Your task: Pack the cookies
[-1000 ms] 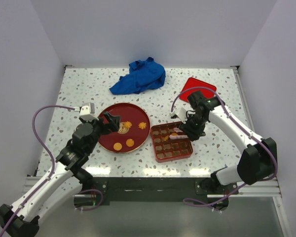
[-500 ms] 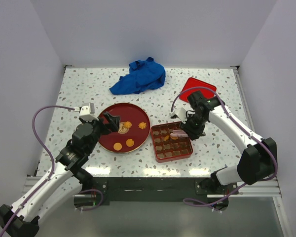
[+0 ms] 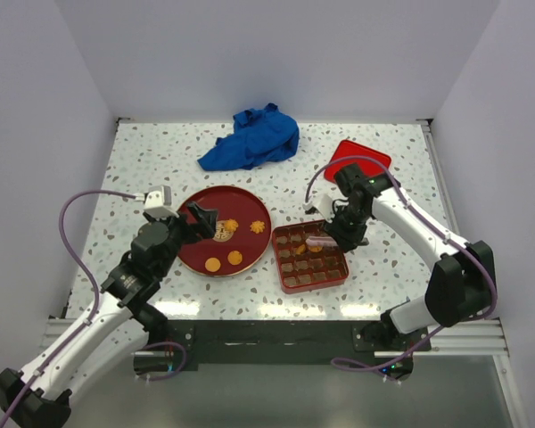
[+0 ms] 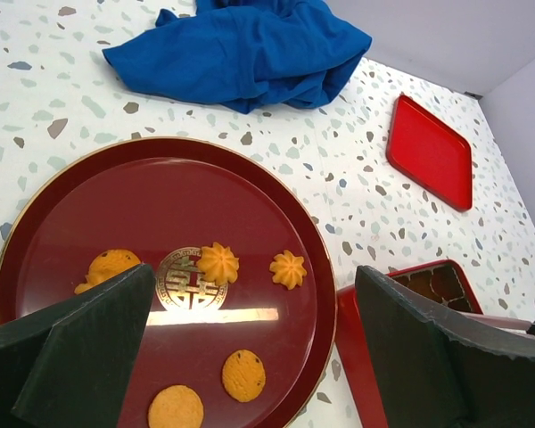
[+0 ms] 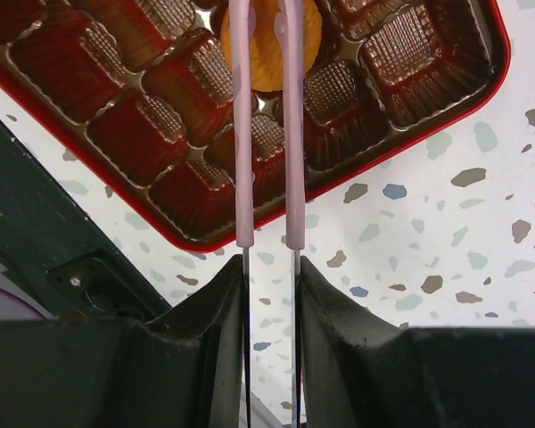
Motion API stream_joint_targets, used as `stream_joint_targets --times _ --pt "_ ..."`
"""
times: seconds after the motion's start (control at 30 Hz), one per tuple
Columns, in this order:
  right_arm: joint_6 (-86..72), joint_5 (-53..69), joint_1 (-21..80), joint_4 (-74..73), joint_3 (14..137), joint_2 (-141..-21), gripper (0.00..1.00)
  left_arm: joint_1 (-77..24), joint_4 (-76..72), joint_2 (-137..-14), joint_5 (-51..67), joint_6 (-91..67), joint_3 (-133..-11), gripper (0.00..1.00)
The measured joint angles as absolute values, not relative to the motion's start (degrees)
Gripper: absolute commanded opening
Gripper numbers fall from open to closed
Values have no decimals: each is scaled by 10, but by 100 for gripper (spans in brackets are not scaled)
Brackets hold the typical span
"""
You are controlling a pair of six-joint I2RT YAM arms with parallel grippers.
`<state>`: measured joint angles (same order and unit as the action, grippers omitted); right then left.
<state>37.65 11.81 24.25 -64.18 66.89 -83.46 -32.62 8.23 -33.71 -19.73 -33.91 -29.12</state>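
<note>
Several orange-golden cookies lie on the dark red round plate (image 3: 241, 207), two flower-shaped (image 4: 218, 263) (image 4: 288, 269) and three round (image 4: 244, 375). My left gripper (image 3: 201, 218) hangs open and empty above the plate's left side. My right gripper (image 3: 343, 234) is shut on pink-tipped tongs (image 5: 242, 134) that reach over the red compartment tray (image 3: 316, 272). In the right wrist view a round cookie (image 5: 266, 53) sits in a tray cell under the tong arms. The tong tips are out of that view. Two cookies (image 3: 300, 251) show in the tray's far rows.
A crumpled blue cloth (image 3: 254, 138) lies at the back of the table. A flat red lid (image 3: 357, 160) lies at the back right, behind the tray. The table's front rail runs just below the tray.
My right gripper has carried the tongs a little toward the far side of the tray. The left arm has not moved.
</note>
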Motion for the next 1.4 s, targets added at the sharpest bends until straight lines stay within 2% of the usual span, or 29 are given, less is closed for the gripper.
stream_joint_targets --times 0.6,0.8,0.97,1.13,1.4 --pt "376 101 246 -638 719 -859 24 -326 82 -338 -197 -339 -291 100" --pt "401 148 249 -641 741 -847 25 -326 83 -334 -198 -339 -291 100" --pt "423 170 317 -640 745 -839 26 -326 88 -331 -202 -338 -291 100" --pt "431 174 405 -625 810 -916 29 -326 102 -324 -209 -339 -291 100" --pt "412 124 488 -552 933 -1087 33 -326 161 -285 -239 -369 -291 100"
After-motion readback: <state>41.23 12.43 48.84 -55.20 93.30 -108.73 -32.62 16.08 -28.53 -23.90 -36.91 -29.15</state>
